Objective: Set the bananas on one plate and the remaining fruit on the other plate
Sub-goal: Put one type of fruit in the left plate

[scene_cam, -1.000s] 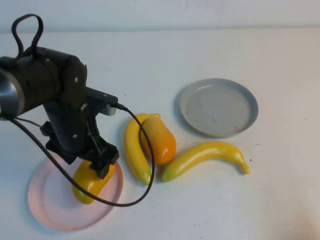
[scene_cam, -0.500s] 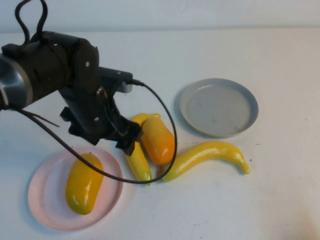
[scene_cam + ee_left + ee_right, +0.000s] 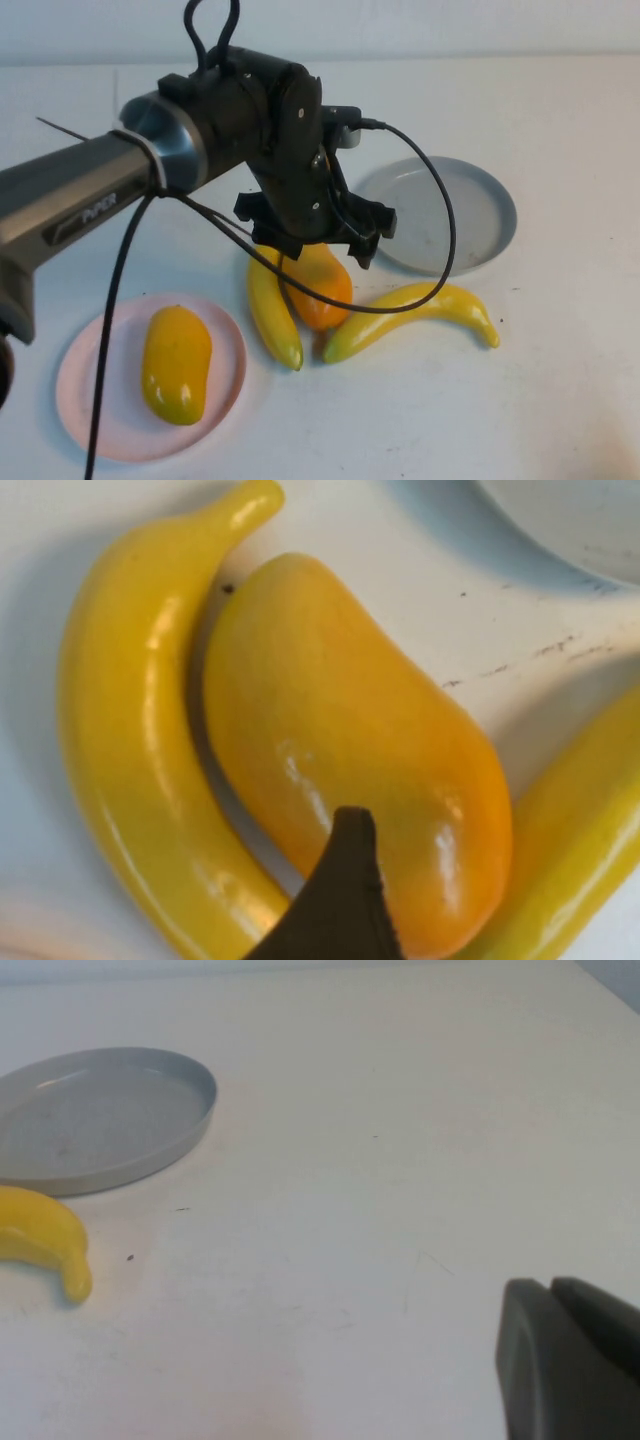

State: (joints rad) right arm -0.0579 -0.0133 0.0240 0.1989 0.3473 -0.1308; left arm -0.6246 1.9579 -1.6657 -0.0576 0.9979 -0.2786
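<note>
Since the earlier frames, our left arm has swung off the pink plate (image 3: 100, 420) toward the desk's (image 3: 560, 100) middle, leaving the yellow mango (image 3: 176, 364) lying on that plate. Our left gripper (image 3: 318, 243) now hangs above the orange mango (image 3: 322, 285), fingers (image 3: 338, 900) apart, holding nothing. We see this mango on the desk between two bananas: the left banana (image 3: 272, 312) lies just beside it, and the right banana (image 3: 412, 314) lies at its lower end. The grey plate (image 3: 480, 215) holds nothing. Our right gripper (image 3: 568, 1360) sits well apart, fingers together.
</note>
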